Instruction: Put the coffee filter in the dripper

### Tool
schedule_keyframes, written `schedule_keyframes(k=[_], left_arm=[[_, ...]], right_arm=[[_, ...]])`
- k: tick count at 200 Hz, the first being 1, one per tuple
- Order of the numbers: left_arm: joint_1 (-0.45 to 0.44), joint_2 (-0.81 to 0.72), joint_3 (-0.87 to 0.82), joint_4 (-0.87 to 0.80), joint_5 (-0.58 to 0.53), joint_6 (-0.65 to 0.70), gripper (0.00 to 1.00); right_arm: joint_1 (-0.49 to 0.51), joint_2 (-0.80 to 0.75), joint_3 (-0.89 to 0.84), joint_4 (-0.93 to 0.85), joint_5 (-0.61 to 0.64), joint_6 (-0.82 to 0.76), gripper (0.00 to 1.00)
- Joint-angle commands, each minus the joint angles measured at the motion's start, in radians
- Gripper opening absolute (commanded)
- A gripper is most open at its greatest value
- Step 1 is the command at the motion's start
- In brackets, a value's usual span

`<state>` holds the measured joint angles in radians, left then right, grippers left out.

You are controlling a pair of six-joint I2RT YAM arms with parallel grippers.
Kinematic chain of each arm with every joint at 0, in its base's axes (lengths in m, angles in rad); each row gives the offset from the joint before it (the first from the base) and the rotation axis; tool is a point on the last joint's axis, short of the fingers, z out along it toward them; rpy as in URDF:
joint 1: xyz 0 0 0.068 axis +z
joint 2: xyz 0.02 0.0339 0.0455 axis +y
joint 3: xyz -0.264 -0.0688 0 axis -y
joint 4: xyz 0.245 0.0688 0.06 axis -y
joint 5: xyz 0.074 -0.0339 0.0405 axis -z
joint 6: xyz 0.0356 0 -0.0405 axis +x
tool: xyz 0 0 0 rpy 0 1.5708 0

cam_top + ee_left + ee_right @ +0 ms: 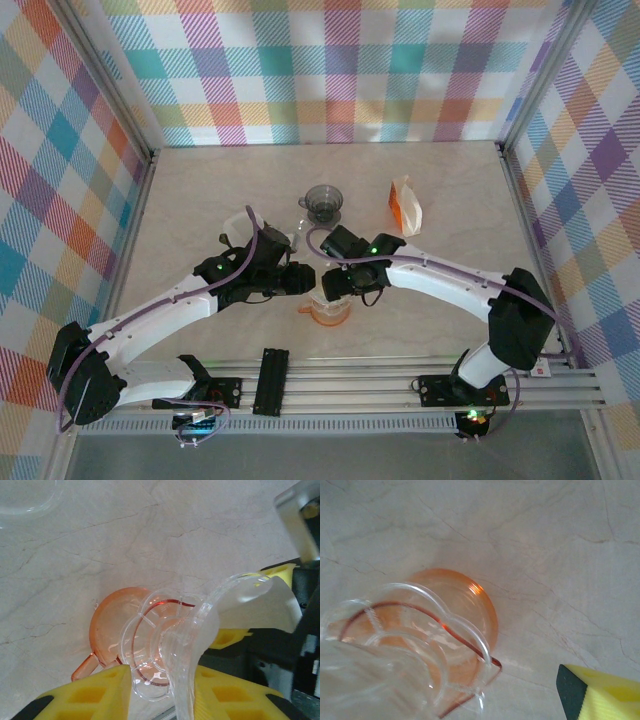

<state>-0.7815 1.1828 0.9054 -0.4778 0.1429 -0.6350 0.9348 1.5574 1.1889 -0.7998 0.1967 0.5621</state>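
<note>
Listing by view.

Top external: left gripper (300,280) and right gripper (335,283) meet nose to nose at mid-table (200,200), directly over an orange dripper (328,313). A grey dripper (323,203) and a filter pack (405,205) stand farther back, well apart from both.

Left wrist: the left gripper's yellow fingers (85,697) are drawn in narrow on a clear dripper (165,645). It is off the table and tipped over, with its scalloped base above the orange dripper and its mouth toward the right arm. The coffee filter (260,610) is smooth, curved white paper. It lies at that mouth, right of the left fingers, between the right gripper's widely spread fingers. Contact with the paper: cannot tell. Nearer arm: right.

Right wrist: one yellow finger (605,695) sits at lower right, well apart from the clear scalloped base, which overlaps the orange dripper.
</note>
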Motion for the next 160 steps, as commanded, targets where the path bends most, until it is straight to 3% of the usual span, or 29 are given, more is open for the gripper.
schedule_keyframes(k=[1, 80, 160], left_arm=[[0.009, 0.004, -0.009, -0.005, 0.015, 0.006, 0.31], [0.009, 0.007, -0.01, -0.003, 0.016, 0.004, 0.3], [0.008, 0.003, -0.015, -0.005, 0.012, 0.004, 0.3]], right_arm=[[-0.005, 0.005, -0.013, 0.011, 0.005, 0.007, 0.81], [-0.004, -0.106, 0.028, 0.003, 0.017, -0.005, 0.82], [-0.008, -0.007, -0.007, 0.006, 0.018, 0.016, 0.82]])
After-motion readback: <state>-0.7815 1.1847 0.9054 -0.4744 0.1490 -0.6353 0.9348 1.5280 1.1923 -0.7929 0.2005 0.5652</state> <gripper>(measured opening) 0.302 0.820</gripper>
